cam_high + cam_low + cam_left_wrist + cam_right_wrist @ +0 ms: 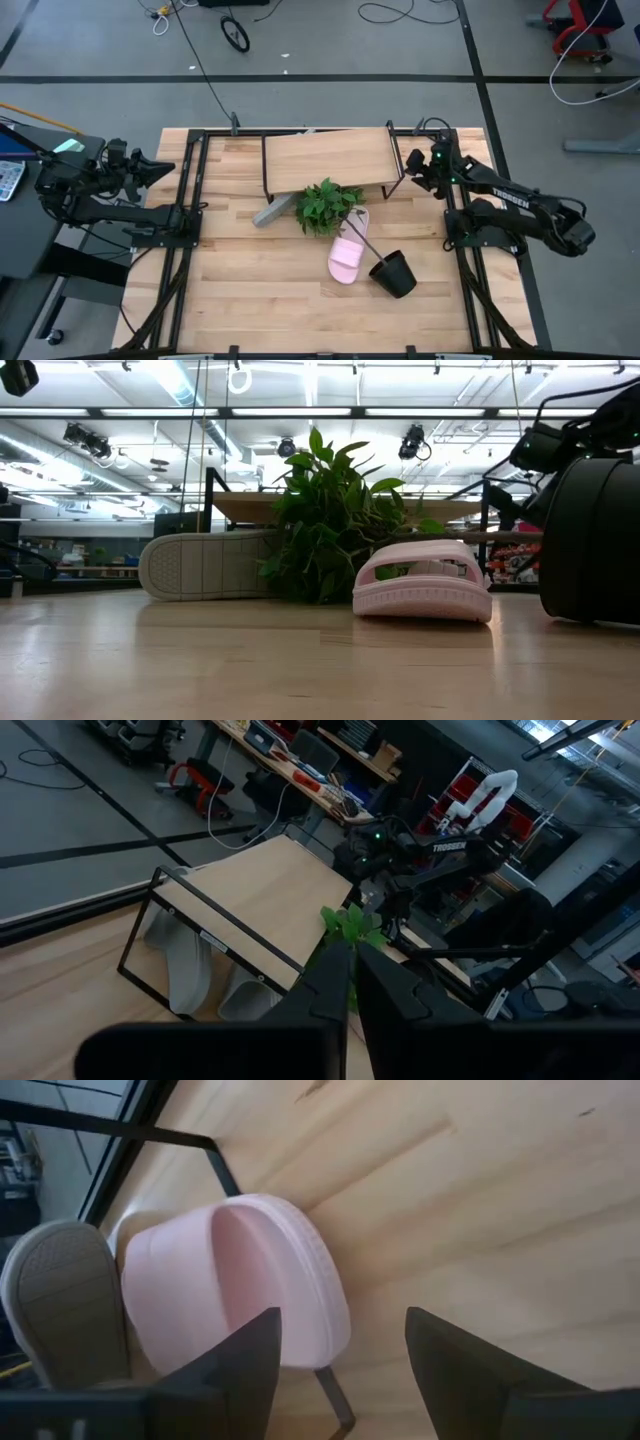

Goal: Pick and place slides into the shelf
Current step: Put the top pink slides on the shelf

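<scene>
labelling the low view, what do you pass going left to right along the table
grey slide on its edge → green plant → pink slide → black pot

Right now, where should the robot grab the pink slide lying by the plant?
Probably by the wide strap of the pink slide, coming from straight above. It lies flat, sole down, on open tabletop, and the strap arches up so fingers could pinch it. The plant crowds its far end, the black pot its right.

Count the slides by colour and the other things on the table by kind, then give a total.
Pale pink slides: 2
Light grey slides: 2
Leafy plant: 1
Black pot: 1
Shelf: 1
Total: 7
</scene>
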You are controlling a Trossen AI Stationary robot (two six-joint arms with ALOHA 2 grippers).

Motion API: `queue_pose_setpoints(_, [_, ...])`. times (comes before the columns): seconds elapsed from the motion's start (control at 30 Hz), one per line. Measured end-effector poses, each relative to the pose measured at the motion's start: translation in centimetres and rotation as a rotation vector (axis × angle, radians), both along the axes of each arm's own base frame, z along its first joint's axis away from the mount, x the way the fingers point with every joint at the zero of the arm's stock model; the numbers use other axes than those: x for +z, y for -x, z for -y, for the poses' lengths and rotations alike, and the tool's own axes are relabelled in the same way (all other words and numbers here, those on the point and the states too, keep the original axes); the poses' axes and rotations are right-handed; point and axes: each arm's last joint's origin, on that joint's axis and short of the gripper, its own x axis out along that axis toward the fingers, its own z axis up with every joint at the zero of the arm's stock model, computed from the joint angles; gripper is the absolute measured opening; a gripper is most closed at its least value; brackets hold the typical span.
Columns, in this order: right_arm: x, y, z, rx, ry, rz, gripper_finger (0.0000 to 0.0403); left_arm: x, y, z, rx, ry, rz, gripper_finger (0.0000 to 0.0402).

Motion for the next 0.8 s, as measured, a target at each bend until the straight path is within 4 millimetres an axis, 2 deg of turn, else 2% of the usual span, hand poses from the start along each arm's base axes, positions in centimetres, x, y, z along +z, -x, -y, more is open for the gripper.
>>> queue_pose_setpoints(0.53, [-2.3, -1.4, 1.7, 0.048, -0.002, -0.002, 0.0219, 0.0, 0.0, 0.0, 0.0, 0.0, 0.0, 0.0034])
queue_pose_setpoints(0.8, [-3.3, -2.0, 2.6, 0.076, 0.017, -0.003, 0.0219, 0.0, 0.0, 0.0, 0.0, 0.0, 0.0, 0.0025])
